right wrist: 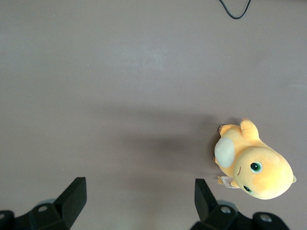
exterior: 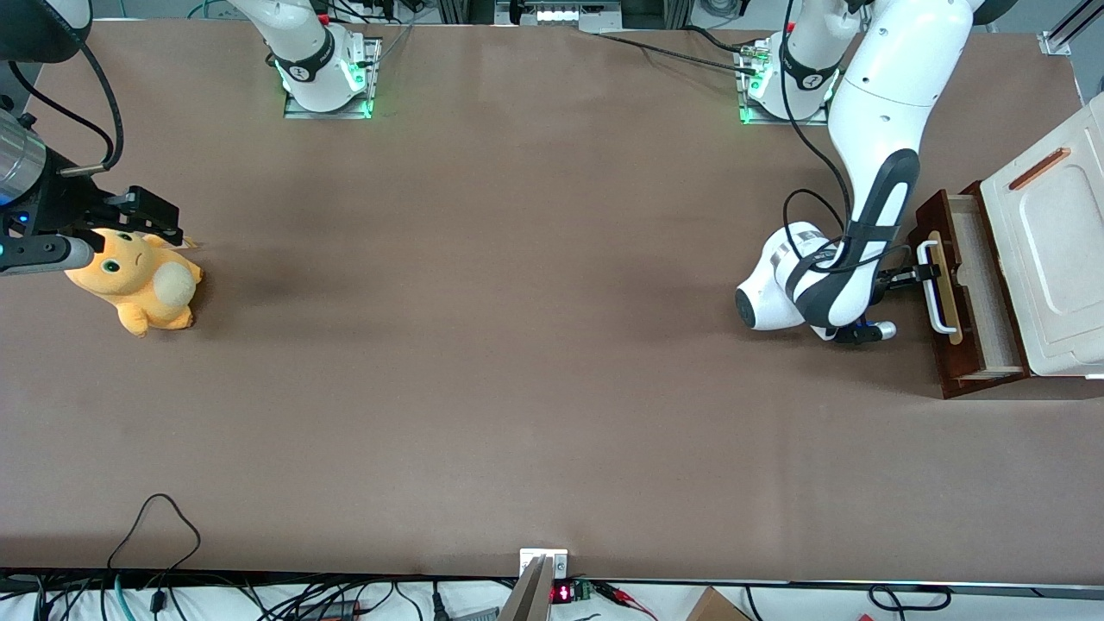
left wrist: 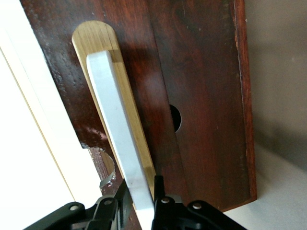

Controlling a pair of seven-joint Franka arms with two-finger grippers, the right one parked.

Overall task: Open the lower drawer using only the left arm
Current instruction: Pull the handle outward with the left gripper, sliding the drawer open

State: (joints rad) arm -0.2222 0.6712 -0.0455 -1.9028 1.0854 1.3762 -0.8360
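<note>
Front view, with the parked arm's end of the table at the picture's left and the working arm's at its right. A yellow-orange plush toy [exterior: 136, 280] lies on the brown table [exterior: 483, 345] at the parked arm's end. Well apart from it, toward the working arm's end, the left arm [exterior: 871, 181] reaches down from its base, its forearm with the black inlay bent low over the table. Its gripper [exterior: 921, 274] is level with the drawer front and closed around the white bar handle [exterior: 938, 285] near the bar's middle. The lower drawer [exterior: 966, 293] stands partly pulled out of the white cabinet [exterior: 1048, 250], its pale wood interior exposed between the dark red-brown front and the cabinet panel; the panel carries a small orange-brown strip [exterior: 1038, 168]. In the left wrist view the two black fingers [left wrist: 165, 203] sit on either side of the white bar handle [left wrist: 117, 129], touching it, with the pale wood strip [left wrist: 129, 103] and the dark red-brown drawer front [left wrist: 201, 96] directly beyond the bar.
</note>
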